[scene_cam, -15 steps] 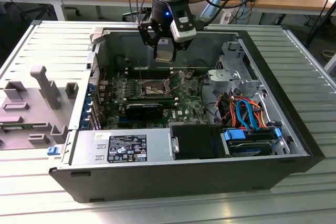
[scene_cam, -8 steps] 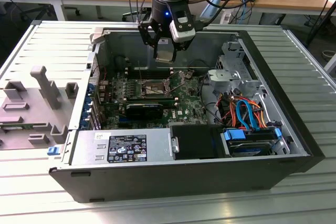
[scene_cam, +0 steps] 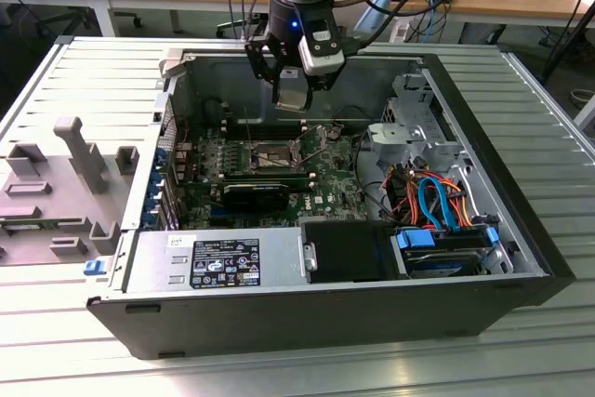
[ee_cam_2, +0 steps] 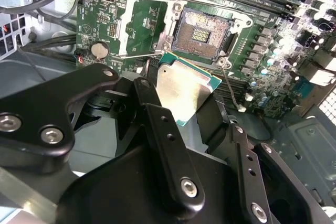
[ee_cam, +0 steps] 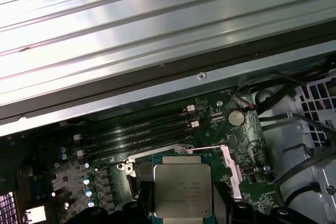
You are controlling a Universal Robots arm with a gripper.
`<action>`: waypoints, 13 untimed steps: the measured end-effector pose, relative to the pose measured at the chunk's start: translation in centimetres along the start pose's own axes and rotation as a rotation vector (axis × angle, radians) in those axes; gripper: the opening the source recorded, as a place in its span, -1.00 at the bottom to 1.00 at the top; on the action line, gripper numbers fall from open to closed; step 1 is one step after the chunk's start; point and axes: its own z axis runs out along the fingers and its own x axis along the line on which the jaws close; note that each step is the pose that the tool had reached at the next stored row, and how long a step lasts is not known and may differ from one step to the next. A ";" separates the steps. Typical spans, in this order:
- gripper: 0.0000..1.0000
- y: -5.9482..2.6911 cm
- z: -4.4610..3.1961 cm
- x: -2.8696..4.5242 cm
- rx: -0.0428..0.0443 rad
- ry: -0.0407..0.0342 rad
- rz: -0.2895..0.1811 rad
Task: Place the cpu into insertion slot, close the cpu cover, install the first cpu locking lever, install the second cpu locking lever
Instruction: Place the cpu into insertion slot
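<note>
The gripper (scene_cam: 290,98) has its jaws about half open on the cpu (ee_cam_2: 181,85), gripping opposite edges above the board. In the exterior view the bare insertion slot (ee_cam_2: 202,34) sits at about its 6 o'clock, with the cpu cover (ee_cam_2: 122,24) swung open. Seating it well probably means keeping the chip level with its corners matched; the print on its lid cannot be read.

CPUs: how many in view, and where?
1. The cpu is clamped in the gripper, close to the empty insertion slot but not in it; both wrist views show it. Others could lie hidden elsewhere in the case.
</note>
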 end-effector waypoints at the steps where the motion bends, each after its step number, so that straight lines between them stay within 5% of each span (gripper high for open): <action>1: 0.08 0.00 0.00 0.00 0.0001 -0.0002 0.002; 13: 0.08 0.00 0.00 0.00 0.0002 -0.0049 0.060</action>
